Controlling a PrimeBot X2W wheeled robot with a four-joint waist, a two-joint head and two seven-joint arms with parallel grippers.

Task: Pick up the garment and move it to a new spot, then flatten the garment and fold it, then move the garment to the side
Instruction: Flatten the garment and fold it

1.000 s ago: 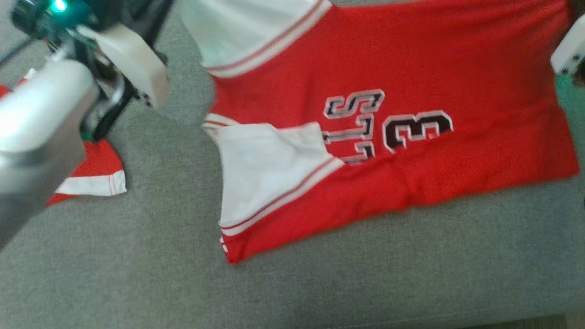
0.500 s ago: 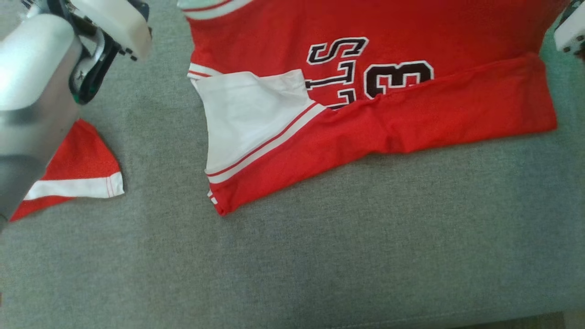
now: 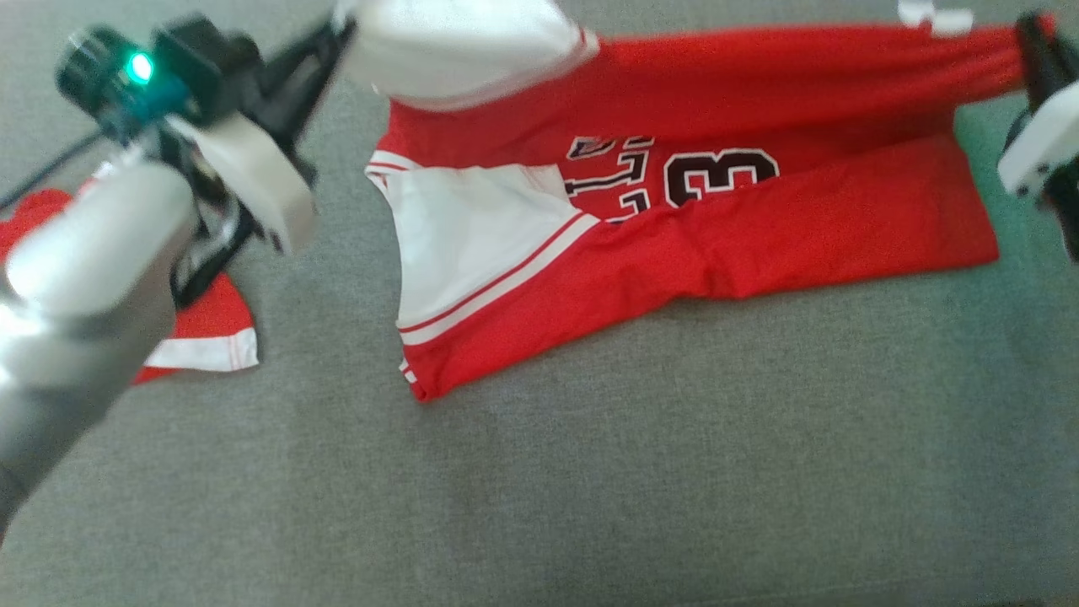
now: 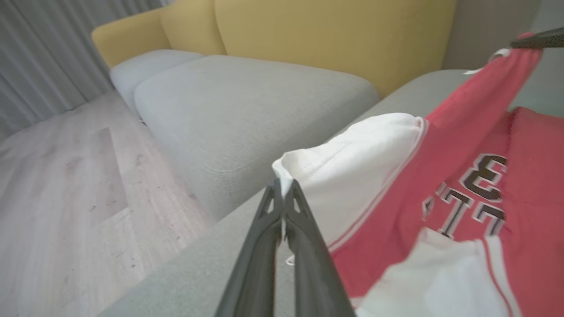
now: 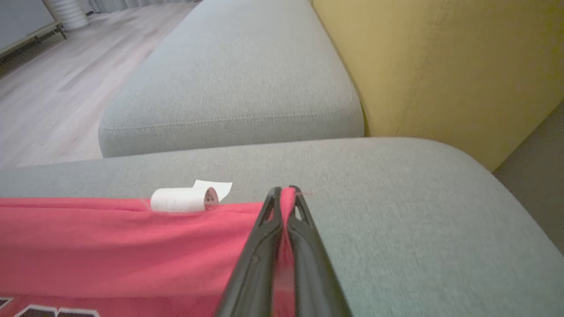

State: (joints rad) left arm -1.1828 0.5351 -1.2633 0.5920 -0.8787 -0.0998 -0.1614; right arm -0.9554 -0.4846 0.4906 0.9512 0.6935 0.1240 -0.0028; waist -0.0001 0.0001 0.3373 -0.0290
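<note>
Pinching far edge of garment (image 3: 801, 244) taut between left end effector (image 4: 282, 185), clenched on white sleeve (image 4: 352, 167), and right end effector (image 5: 284, 193), clenched on red corner (image 5: 233, 218), likely to fold it over.

A: Head cam?
B: High up, tilted steeply down on the grey seat cushion (image 3: 590, 506). Jersey (image 3: 801, 244) in upper half, mid-range. Left forearm (image 3: 76, 278) v. close to lens, blurry.
A: L wrist cam?
B: Low, right behind left gripper (image 4: 282, 187), facing along its fingers twd yellow backrest (image 4: 330, 35) and wood floor (image 4: 57, 198). Jersey close, on right side.
A: R wrist?
B: Same setup behind right gripper (image 5: 284, 193), close on jersey's raised edge, facing cushions, backrest, floor.
A: Overlap?
B: All 3 get the jersey. Head + R wrist share its white tag (image 5: 178, 199), head + L wrist the "3". Both wrist cams share the backrest.
</note>
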